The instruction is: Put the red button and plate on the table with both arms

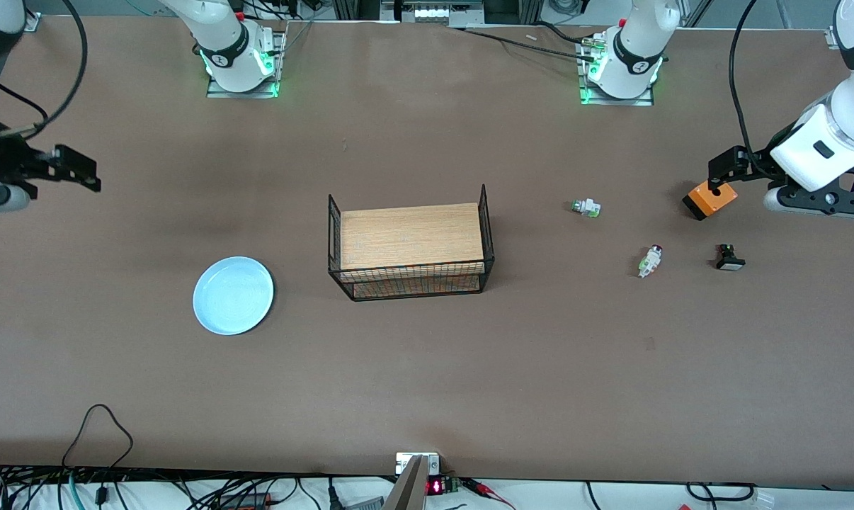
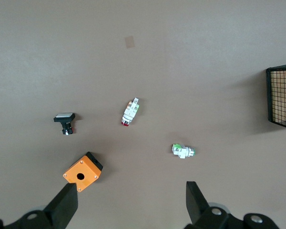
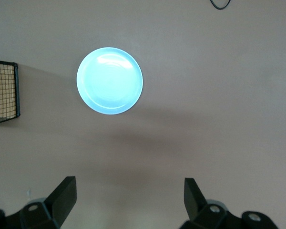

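Observation:
The pale blue plate (image 1: pixel 233 295) lies flat on the brown table (image 1: pixel 427 382) toward the right arm's end; it also shows in the right wrist view (image 3: pixel 109 80). The red button (image 1: pixel 650 261) lies on its side on the table toward the left arm's end, and shows in the left wrist view (image 2: pixel 129 112). My left gripper (image 1: pixel 723 168) hangs open and empty over the table beside an orange box (image 1: pixel 710 200); its jaws (image 2: pixel 132 205) stand wide apart. My right gripper (image 1: pixel 76 170) hangs open and empty over bare table; its jaws (image 3: pixel 128 200) also stand wide apart.
A wooden-topped black wire rack (image 1: pixel 411 244) stands mid-table. A green-capped white piece (image 1: pixel 586 207) lies farther from the front camera than the red button. A black piece with a white cap (image 1: pixel 730 258) lies beside the red button. Cables run along the near edge.

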